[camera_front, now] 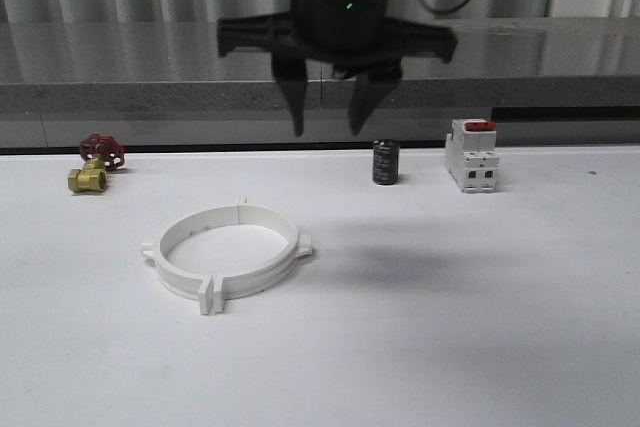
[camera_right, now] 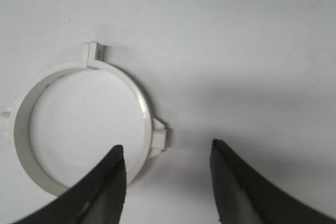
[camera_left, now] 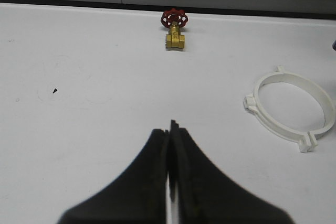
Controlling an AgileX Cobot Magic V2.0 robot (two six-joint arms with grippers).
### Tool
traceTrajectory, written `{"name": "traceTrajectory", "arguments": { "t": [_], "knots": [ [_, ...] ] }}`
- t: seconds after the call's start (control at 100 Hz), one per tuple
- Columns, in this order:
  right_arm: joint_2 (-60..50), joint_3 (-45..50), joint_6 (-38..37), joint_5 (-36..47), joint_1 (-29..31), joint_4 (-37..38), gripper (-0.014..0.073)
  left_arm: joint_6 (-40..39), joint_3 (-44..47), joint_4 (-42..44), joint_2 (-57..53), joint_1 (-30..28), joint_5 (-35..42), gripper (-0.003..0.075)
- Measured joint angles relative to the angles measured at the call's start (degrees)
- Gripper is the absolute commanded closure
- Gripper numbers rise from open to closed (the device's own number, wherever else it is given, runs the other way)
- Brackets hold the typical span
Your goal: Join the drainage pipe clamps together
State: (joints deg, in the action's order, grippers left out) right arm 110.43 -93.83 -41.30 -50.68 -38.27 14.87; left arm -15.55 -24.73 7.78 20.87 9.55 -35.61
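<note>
Surface: white table (camera_front: 480, 327), with a grey ledge and pale corrugated wall behind it, as you look forward in the front view.
Drainage pipe clamps: you see the drainage pipe clamps (camera_front: 226, 251) lying flat on the table, left of centre, their two white halves meeting end to end so that they form one wide ring; flanged tabs stand at the near seam and the far seam, and a small lug sticks out on each side.
Clamps from the wrists: the left wrist view shows you the ring (camera_left: 292, 109) well off to one side of the closed fingers; the right wrist view looks down on it (camera_right: 79, 124), with one dark finger overlapping its rim in the picture.
Right gripper: your right gripper (camera_front: 328, 122) hangs high above the table in the front view, its jaws spread apart with nothing between them; from its own wrist camera (camera_right: 168, 182) the gap between the fingers lies over bare table just beside the ring's side lug.
Left gripper: your left gripper (camera_left: 170, 174) has its two fingers pressed together, holding nothing, above bare table.
Valve: a brass valve with a red handwheel (camera_front: 95, 167) sits at the far left of the table, well apart from the ring.
Capacitor: a small dark cylinder (camera_front: 386, 162) stands upright near the back edge.
Breaker: a white box-shaped breaker with a red top (camera_front: 472, 155) stands just right of the cylinder.
</note>
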Motion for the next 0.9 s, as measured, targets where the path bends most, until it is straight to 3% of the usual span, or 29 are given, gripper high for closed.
{"name": "traceTrajectory", "arguments": {
  "t": [0.33,0.61,0.9],
  "knots": [
    [-17.4,12.7,11.5,-0.2,11.8,0.1,0.0209,0.0,0.0,0.0,0.0,0.0,0.0,0.0741],
    [-35.6,30.1,14.9,1.4,22.9,-0.7,0.0209,0.0,0.0,0.0,0.0,0.0,0.0,0.0741],
    [-52.5,45.1,16.9,0.8,24.7,-3.1,0.0210,0.0,0.0,0.0,0.0,0.0,0.0,0.0741]
  ]
}}
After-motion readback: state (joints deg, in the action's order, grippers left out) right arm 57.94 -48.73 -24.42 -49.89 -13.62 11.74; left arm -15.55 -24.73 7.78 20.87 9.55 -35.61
